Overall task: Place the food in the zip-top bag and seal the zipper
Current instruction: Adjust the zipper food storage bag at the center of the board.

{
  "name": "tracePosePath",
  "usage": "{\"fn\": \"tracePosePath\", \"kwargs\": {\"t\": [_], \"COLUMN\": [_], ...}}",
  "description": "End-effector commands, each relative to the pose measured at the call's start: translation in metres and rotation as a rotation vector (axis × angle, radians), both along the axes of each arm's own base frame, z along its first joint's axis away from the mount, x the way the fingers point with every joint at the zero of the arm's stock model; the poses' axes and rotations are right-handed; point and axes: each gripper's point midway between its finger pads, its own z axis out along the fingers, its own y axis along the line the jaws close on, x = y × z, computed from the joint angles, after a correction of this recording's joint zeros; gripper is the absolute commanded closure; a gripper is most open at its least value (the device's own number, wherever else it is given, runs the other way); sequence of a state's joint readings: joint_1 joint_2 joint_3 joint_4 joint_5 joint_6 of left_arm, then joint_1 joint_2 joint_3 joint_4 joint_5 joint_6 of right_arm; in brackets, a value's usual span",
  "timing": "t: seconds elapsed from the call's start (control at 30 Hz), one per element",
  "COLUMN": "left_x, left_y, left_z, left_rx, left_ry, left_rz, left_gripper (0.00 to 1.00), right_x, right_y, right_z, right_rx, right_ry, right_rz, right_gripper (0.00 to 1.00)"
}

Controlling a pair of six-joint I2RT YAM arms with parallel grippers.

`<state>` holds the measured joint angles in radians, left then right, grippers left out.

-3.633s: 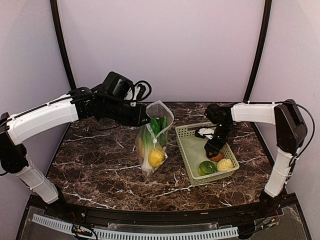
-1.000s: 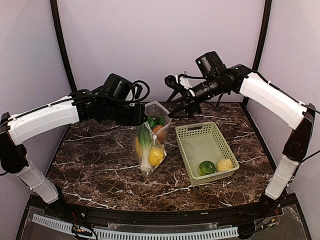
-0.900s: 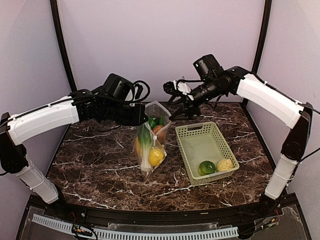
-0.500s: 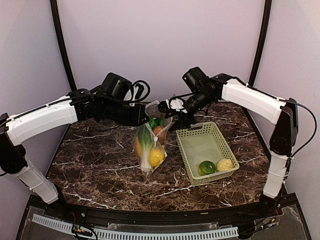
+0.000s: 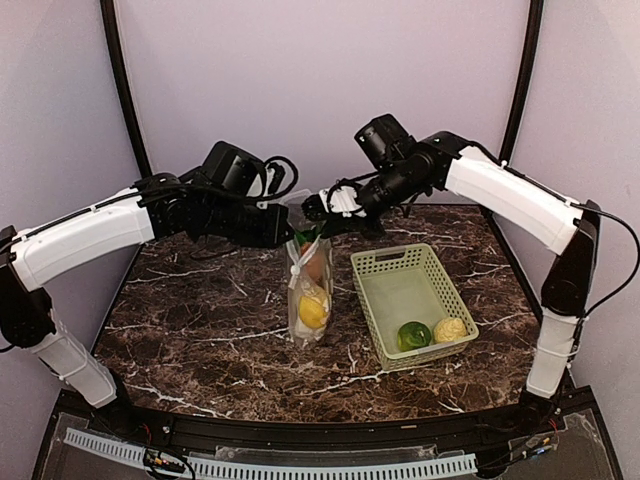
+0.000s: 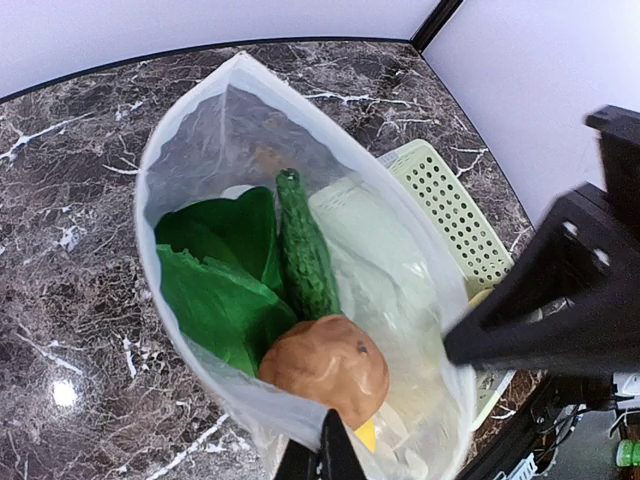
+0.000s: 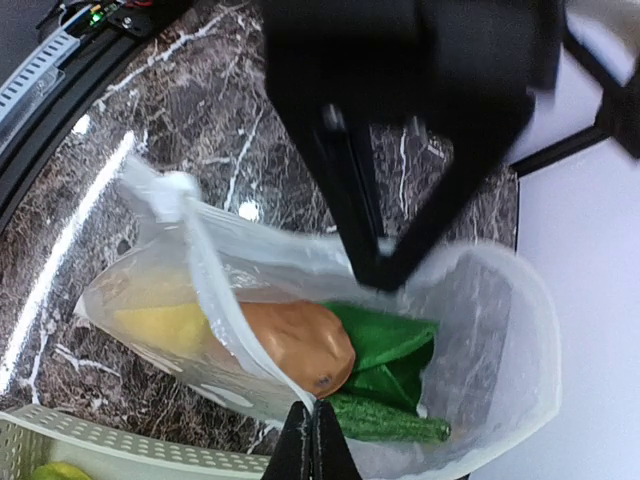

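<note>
Clear zip-top bag (image 5: pixel 306 288) stands upright, mouth upward; the wrist and top external views show left end effector (image 6: pixel 323 455) and right end effector (image 7: pixel 313 440) pinching its rim.

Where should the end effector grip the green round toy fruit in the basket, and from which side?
Probably straight down from above, across the middle of the green round toy fruit: the light green mesh basket walls it in, and the pale bumpy toy piece crowds its right.

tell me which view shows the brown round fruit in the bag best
Left wrist: looks straight into the clear plastic bag, brown round fruit whole. Right wrist shows it partly behind the bag wall; top external, a small blur.
</note>
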<state>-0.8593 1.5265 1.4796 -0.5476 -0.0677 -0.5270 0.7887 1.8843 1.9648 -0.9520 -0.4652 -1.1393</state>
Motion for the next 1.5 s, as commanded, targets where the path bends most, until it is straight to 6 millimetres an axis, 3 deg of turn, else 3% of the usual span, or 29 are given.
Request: {"fn": "tracePosePath", "kwargs": {"t": [0.0,0.07,0.17,0.2,0.3,0.37,0.5,0.57,0.7,0.77,0.8,0.9,1.0,1.1,1.27,1.47], "left_x": [0.016,0.018,0.023,0.022,0.023,0.023,0.024,0.021,0.012,0.011,0.011,0.01,0.009,0.008,0.007,0.009], "left_y": [-0.013,-0.013,0.004,0.015,0.023,0.02,-0.006,-0.014,-0.023,-0.02,-0.019,-0.017,-0.017,-0.018,-0.018,-0.017], "left_z": [0.004,0.016,0.04,0.052,0.072,0.06,0.006,-0.007,-0.012,-0.013,-0.013,-0.012,-0.01,-0.009,-0.003,-0.005], "left_rx": [-0.013,0.001,0.004,-0.005,-0.061,-0.063,0.014,0.018,-0.018,-0.008,-0.002,-0.002,-0.005,-0.012,-0.029,-0.018], "left_ry": [0.028,0.019,-0.068,-0.11,-0.195,-0.184,-0.032,0.028,0.08,0.079,0.078,0.07,0.068,0.068,0.06,0.044], "left_rz": [0.006,0.001,0.056,0.088,0.111,0.097,0.021,0.0,-0.045,-0.04,-0.039,-0.041,-0.047,-0.052,-0.054,-0.05], "left_gripper": [0.99,0.99,0.99,0.99,0.99,0.99,0.99,0.99,0.99,0.99,0.99,0.99,0.99,0.99,0.99,0.99], "right_x": [-0.033,-0.03,-0.033,-0.034,-0.035,-0.039,-0.043,-0.043,-0.045,-0.047,-0.05,-0.073,-0.091,-0.093,-0.073,-0.062], "right_y": [0.011,0.009,0.005,0.004,0.002,0.003,0.007,0.009,0.01,0.009,0.01,0.005,-0.01,-0.031,-0.081,-0.137], "right_z": [0.02,0.008,-0.002,0.001,0.013,0.017,0.005,-0.006,-0.019,-0.019,-0.01,0.024,0.053,0.053,0.018,-0.045], "right_rx": [0.028,0.008,0.001,0.005,0.019,0.024,0.012,-0.004,-0.021,-0.021,-0.007,0.032,0.063,0.034,-0.027,-0.122], "right_ry": [0.016,0.022,0.031,0.028,0.021,0.035,0.06,0.076,0.126,0.154,0.172,0.294,0.344,0.339,0.409,0.439], "right_rz": [0.057,0.036,0.033,0.031,0.025,0.034,0.039,0.028,0.015,0.007,0.001,0.01,0.007,-0.043,-0.18,-0.319], "right_gripper": [1.0,1.0,1.0,1.0,1.0,1.0,1.0,1.0,0.98,0.85,0.75,0.59,0.48,0.45,0.46,0.48]}}
